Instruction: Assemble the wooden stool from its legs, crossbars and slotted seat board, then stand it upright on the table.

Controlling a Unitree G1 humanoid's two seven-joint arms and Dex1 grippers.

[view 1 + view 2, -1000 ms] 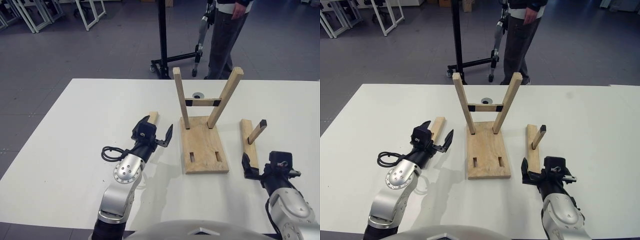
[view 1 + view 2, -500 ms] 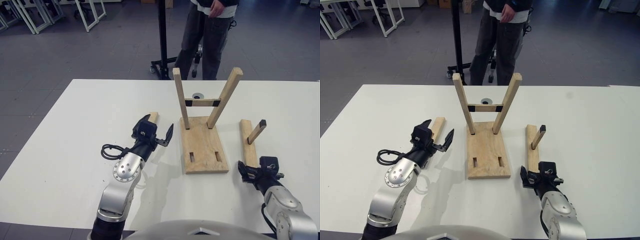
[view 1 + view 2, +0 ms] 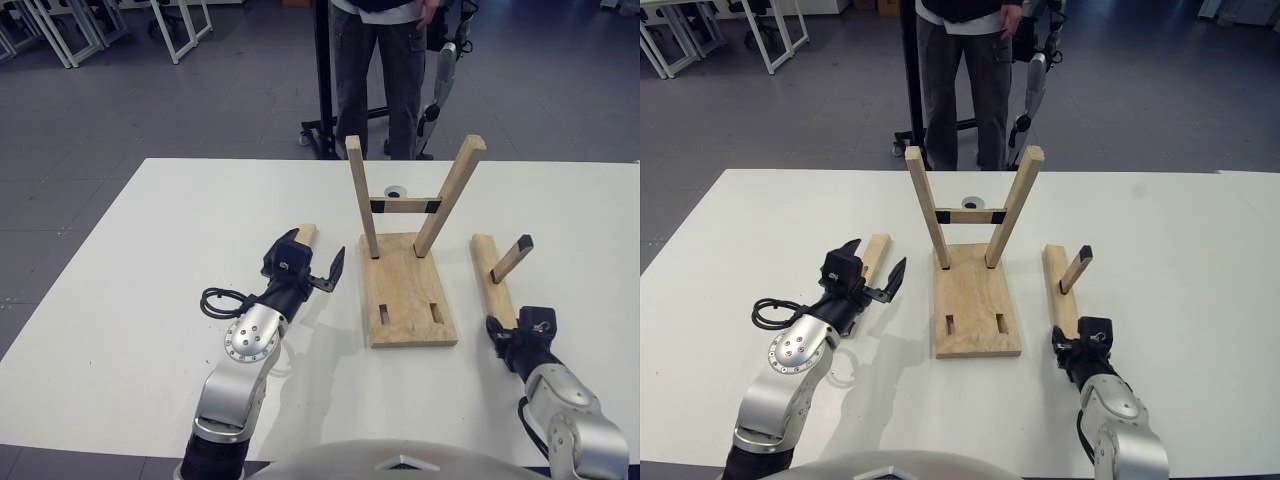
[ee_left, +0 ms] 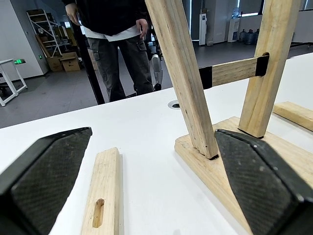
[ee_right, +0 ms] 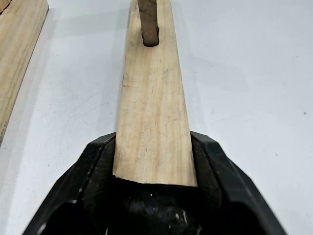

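Right wrist view: right end effector (image 5: 154,143) clenched on leg (image 5: 151,88) end, likely to lift it toward the board (image 3: 408,285) slots; left end effector (image 3: 310,262) released.

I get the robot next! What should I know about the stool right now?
Left gripper: open, by the bare leg lying left of the seat board.
Right gripper: shut on the near end of the second leg, lying right of the board, a short crossbar sticking up from it.
Done: two legs stand in the board's far slots, joined by a fitted crossbar.
Left: both loose legs into the near slots, then stand the stool upright.
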